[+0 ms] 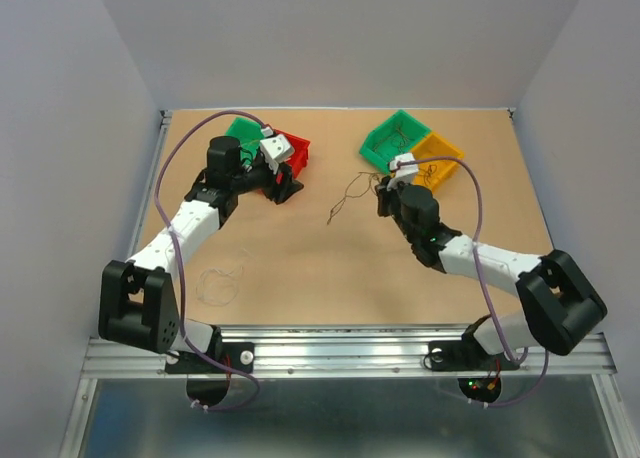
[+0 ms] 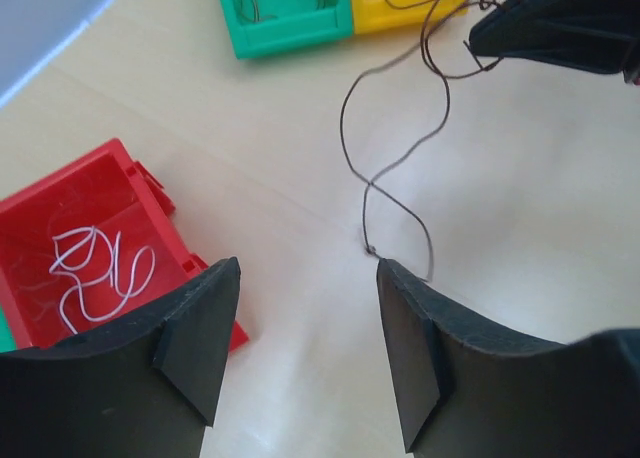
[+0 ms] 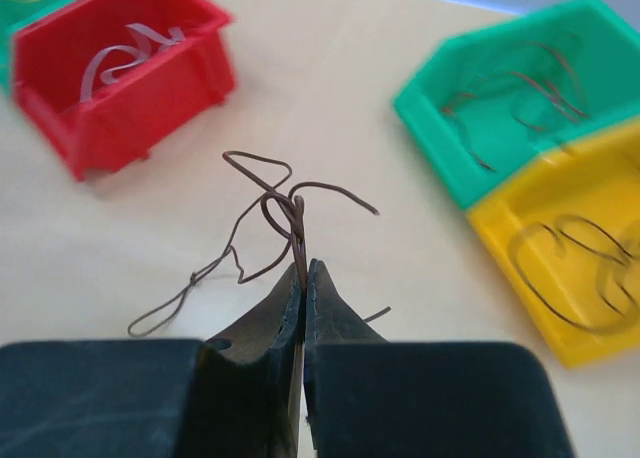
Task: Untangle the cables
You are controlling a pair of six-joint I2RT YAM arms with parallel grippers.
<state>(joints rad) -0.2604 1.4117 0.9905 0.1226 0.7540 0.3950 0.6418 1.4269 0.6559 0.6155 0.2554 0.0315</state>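
A knotted clump of thin brown cables [image 3: 285, 206] is pinched at its loop by my right gripper [image 3: 304, 268], which is shut on it. Loose strands trail left over the table [image 1: 348, 193]. In the top view the right gripper [image 1: 384, 192] is mid-table, in front of the right-hand bins. My left gripper [image 2: 308, 266] is open and empty, high over the table just right of the red bin. The far end of the brown cables [image 2: 385, 173] lies just beyond its right fingertip. In the top view the left gripper [image 1: 284, 185] is left of the cables, apart from them.
A red bin [image 1: 295, 150] holding whitish wires [image 2: 95, 268] and a green bin [image 1: 242, 130] stand at the back left. A green bin [image 1: 395, 136] and a yellow bin [image 1: 440, 163], both with wires, stand at the back right. A faint thin wire [image 1: 218, 283] lies near the front left.
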